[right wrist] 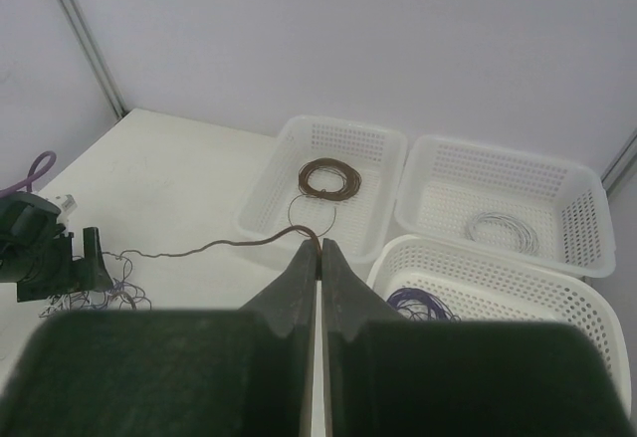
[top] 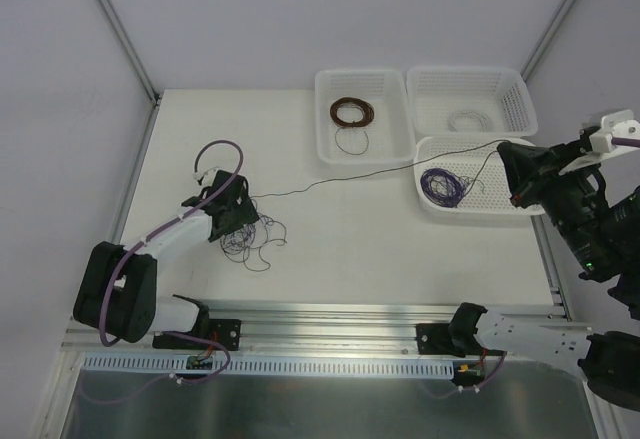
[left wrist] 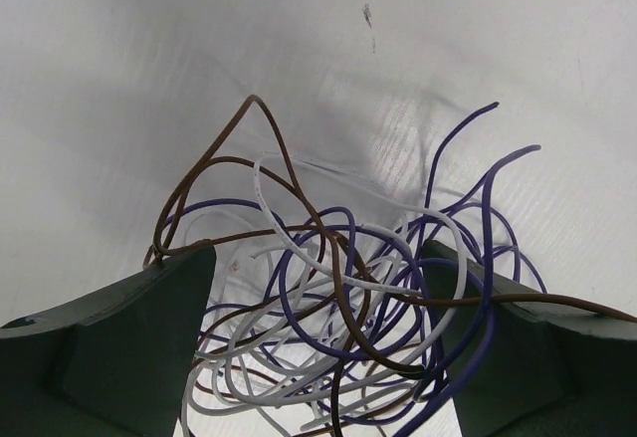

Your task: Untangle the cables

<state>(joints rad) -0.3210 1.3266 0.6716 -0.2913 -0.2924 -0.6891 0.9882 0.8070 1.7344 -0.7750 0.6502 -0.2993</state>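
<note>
White tabletop, white walls, aluminium posts. Left gripper: jaws wide, straddling cables, a loose tangle at table's left. Right gripper: closed, apparently pinching brown strand stretched from tangle, above white baskets.

The right gripper's two fingers are pressed flat together, pinching a thin brown wire at their tips. The wire runs leftward over the white table to a loose tangle of wires beneath the dark left arm. Beyond sit three white baskets. The left basket holds a brown coil, the far right basket holds a pale coil, and the nearest basket holds a purple coil.
</note>
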